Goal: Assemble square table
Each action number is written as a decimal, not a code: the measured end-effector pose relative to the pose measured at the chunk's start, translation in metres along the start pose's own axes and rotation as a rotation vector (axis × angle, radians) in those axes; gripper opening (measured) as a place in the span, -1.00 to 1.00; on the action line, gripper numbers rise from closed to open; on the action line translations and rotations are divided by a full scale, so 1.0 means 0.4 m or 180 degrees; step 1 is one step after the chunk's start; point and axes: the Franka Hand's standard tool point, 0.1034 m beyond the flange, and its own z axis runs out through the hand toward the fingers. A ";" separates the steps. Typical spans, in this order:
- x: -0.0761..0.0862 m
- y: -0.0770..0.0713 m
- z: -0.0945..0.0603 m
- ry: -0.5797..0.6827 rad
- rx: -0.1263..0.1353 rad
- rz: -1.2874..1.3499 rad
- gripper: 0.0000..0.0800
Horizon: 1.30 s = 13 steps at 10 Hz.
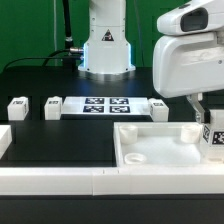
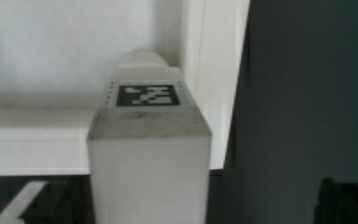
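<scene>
The square tabletop (image 1: 165, 148) lies recess up at the exterior view's right. A white tagged leg (image 1: 213, 136) stands upright at its near right corner. My gripper (image 1: 207, 108) hangs directly over this leg. In the wrist view the leg (image 2: 149, 130) runs up between my fingers, tag facing the camera, its rounded end against the white tabletop (image 2: 51, 60). My gripper (image 2: 179, 212) is open: the dark fingertips (image 2: 348, 203) stand clear of the leg on both sides. Three more legs lie behind, at the left (image 1: 17, 107), next to it (image 1: 53, 107) and further right (image 1: 160, 107).
The marker board (image 1: 105, 105) lies flat at mid table in front of the robot base (image 1: 105, 45). Long white border rails run along the front (image 1: 60, 182) and the exterior view's left (image 1: 4, 140). The tabletop sits against the front rail.
</scene>
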 end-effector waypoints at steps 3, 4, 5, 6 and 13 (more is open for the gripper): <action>-0.014 0.059 0.017 -0.0048 -0.0009 -0.0080 0.16; -0.026 0.067 0.024 -0.0076 -0.0011 -0.0065 0.16; -0.028 0.065 0.026 -0.0083 -0.0010 -0.0061 -0.19; -0.028 0.057 0.025 -0.0081 -0.0008 -0.0071 -0.29; -0.030 0.050 0.028 -0.0087 -0.0003 0.0606 -0.29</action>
